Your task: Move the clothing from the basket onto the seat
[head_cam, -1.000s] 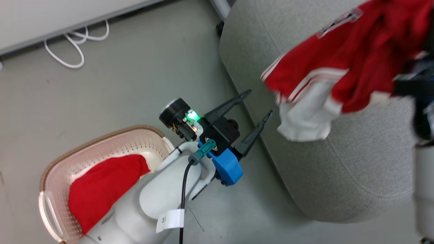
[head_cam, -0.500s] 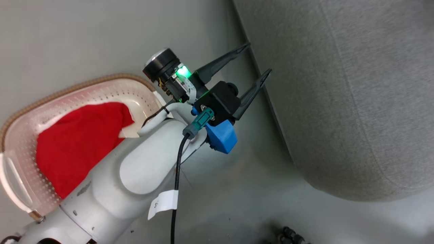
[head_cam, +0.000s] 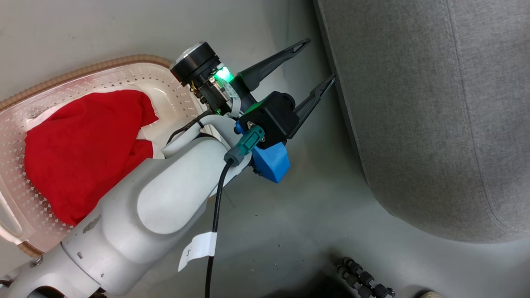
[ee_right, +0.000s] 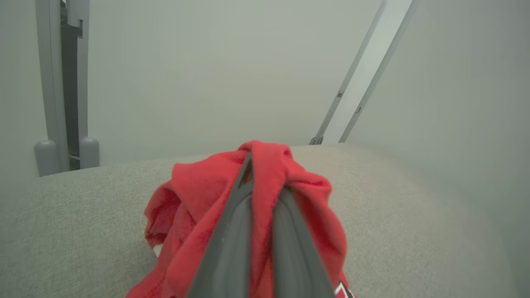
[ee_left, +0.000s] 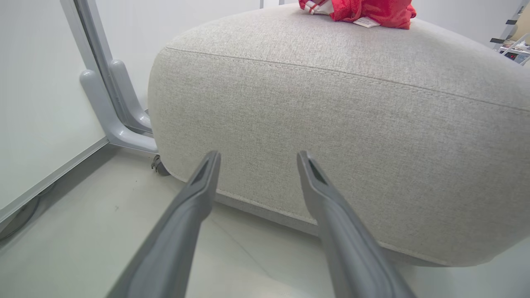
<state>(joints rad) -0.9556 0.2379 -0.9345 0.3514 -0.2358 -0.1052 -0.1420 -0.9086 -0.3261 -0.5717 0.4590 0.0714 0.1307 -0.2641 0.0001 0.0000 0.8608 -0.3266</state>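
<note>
Clothing split between two spots, two red pieces counted. First, a red piece (head_cam: pixel 78 153) down in the basket (head_cam: pixel 165 78), spread over most of the bottom, a sliver of white trim at its edge, one corner tucked behind the pale left forearm (head_cam: pixel 165 207). One basket, perforated cream walls, brown rim, standing on the floor (head_cam: pixel 310 215), near the seat (head_cam: pixel 414 103) yet apart from it. Second, a red garment (ee_right: pixel 186 215) up on the seat's top, near the far edge in the left wrist view, white stripes and a tag on show. One seat, light grey, stitched seam running round its side. Left claw (head_cam: pixel 321 58) spread wide, nothing between the two dark fingers (ee_left: pixel 194 198), nothing touched, poised over the floor between basket and seat, tips aimed at the seat's side. Right claw (ee_right: pixel 265 178) clamped almost closed on the red garment, cloth bunched over and between its tips, the rest draped onto the seat's top.
</note>
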